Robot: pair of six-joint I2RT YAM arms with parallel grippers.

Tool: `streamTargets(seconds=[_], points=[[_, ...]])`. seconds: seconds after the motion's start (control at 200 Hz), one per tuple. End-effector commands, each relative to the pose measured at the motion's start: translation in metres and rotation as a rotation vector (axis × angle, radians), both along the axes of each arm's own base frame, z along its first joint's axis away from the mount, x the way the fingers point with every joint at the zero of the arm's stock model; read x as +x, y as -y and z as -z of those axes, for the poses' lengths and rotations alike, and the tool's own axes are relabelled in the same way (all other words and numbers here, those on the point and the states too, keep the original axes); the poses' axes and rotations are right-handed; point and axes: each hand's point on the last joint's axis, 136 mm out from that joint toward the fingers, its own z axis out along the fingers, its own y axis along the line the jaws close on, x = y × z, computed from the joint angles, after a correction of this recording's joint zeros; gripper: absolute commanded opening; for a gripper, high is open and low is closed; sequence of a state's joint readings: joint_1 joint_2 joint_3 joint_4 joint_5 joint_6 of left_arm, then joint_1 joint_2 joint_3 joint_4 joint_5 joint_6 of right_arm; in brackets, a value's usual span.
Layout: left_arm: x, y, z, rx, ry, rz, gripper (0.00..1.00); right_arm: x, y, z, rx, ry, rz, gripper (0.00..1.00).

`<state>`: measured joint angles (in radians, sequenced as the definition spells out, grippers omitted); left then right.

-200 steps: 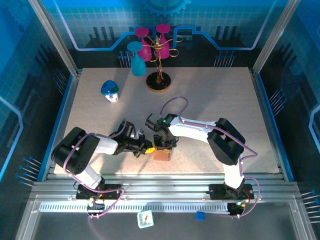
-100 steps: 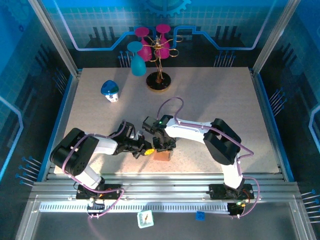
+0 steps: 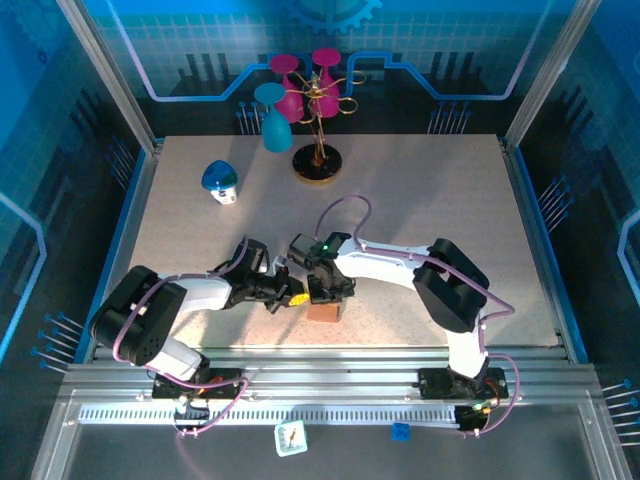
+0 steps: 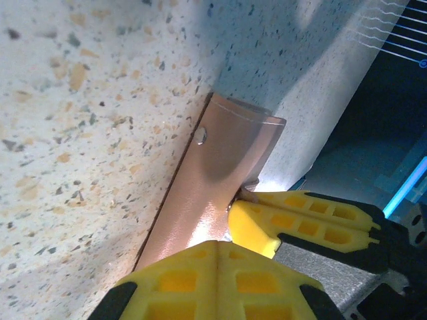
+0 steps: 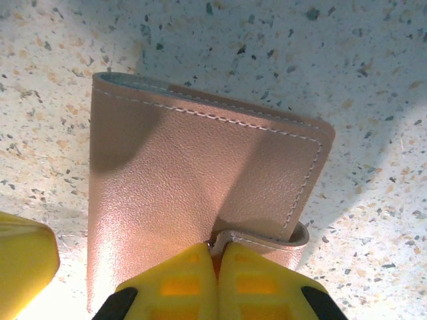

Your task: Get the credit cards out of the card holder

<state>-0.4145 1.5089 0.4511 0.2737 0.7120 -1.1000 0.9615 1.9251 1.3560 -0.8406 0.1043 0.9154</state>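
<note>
Card holder (image 3: 322, 312) lies folded shut on the speckled desk (image 3: 450, 200), near the front edge and between the two arms, cover side up. The right fingers (image 5: 183, 283) are pressed together and pinch the end of the closure strap (image 5: 267, 239) on the holder's cover. The left fingers (image 4: 180, 280) are pressed together with their tip just left of the holder, not touching it. A metal snap stud (image 4: 202, 135) shows on the cover in the left wrist view.
</note>
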Motion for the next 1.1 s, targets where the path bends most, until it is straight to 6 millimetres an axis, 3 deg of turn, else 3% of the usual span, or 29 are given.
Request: streamTargets(seconds=[0.0,0.375,0.565,0.745,0.965,1.096], points=[[0.001,0.004,-0.007,-0.006,-0.008,0.006,0.0,0.001,-0.004,-0.001,0.051,0.04,-0.009,0.0],[0.008,0.015,-0.013,0.056,0.022,0.037,0.04,0.007,0.0,-0.027,0.247,0.109,0.034,0.0],[0.009,0.023,-0.018,0.188,0.056,0.101,0.15,0.006,0.015,-0.024,0.31,0.095,0.077,0.03],[0.01,0.03,-0.017,0.301,0.071,0.139,0.27,0.003,0.035,-0.014,0.328,0.068,0.123,0.19],[0.006,0.045,-0.013,0.459,0.093,0.22,0.47,0.001,0.059,0.0,0.325,0.043,0.149,0.18],[0.002,0.046,-0.01,0.577,0.107,0.261,0.55,0.002,0.067,0.006,0.362,0.022,0.174,0.11]])
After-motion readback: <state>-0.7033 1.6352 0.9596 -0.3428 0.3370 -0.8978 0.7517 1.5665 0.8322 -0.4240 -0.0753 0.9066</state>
